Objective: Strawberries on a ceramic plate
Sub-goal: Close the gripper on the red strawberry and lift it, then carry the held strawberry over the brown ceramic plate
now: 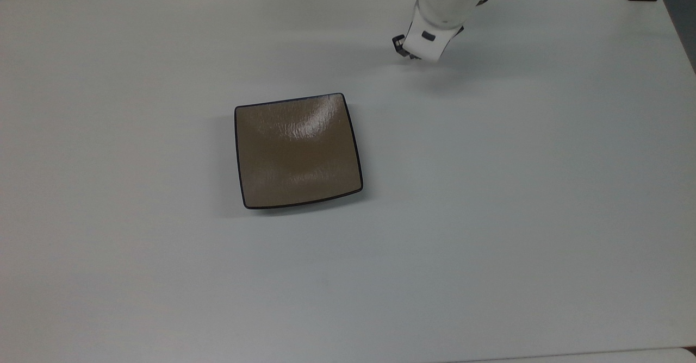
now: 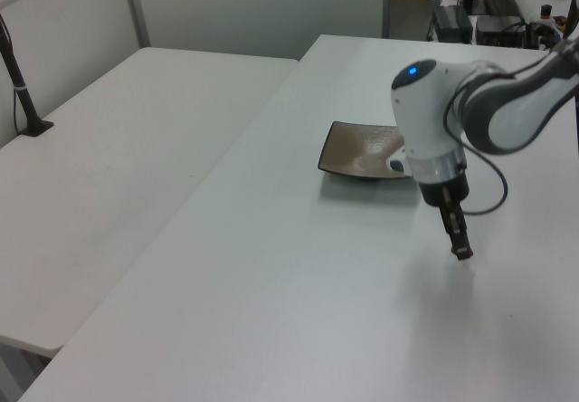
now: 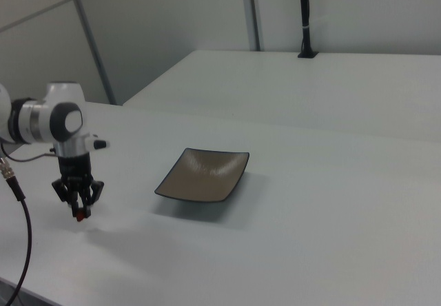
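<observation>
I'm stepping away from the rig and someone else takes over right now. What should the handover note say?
Gripper: shut on the strawberry, a small red bit between the fingertips in the right view, held just above the white table.
Ceramic plate: bare, flat on the table, apart from the gripper; it lies to the top view's lower left of the gripper.
Done: strawberry picked up.
Left: carry it over the plate, lower, release, then pull the arm back.
</observation>
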`<action>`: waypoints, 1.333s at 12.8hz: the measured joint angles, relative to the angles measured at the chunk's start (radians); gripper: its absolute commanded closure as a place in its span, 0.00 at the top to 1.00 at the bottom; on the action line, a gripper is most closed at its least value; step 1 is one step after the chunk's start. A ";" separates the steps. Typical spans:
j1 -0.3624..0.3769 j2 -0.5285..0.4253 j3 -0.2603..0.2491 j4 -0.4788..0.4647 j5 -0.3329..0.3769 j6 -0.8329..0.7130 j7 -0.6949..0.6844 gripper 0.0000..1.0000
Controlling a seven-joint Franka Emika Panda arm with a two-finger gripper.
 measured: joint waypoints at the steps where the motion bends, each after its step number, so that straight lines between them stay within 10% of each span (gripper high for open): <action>1: -0.008 -0.022 -0.003 0.033 0.000 -0.063 0.000 0.13; 10: -0.067 -0.201 -0.269 0.270 0.018 -0.361 -0.120 0.13; 17: -0.121 -0.157 -0.350 0.265 0.018 -0.025 -0.158 0.14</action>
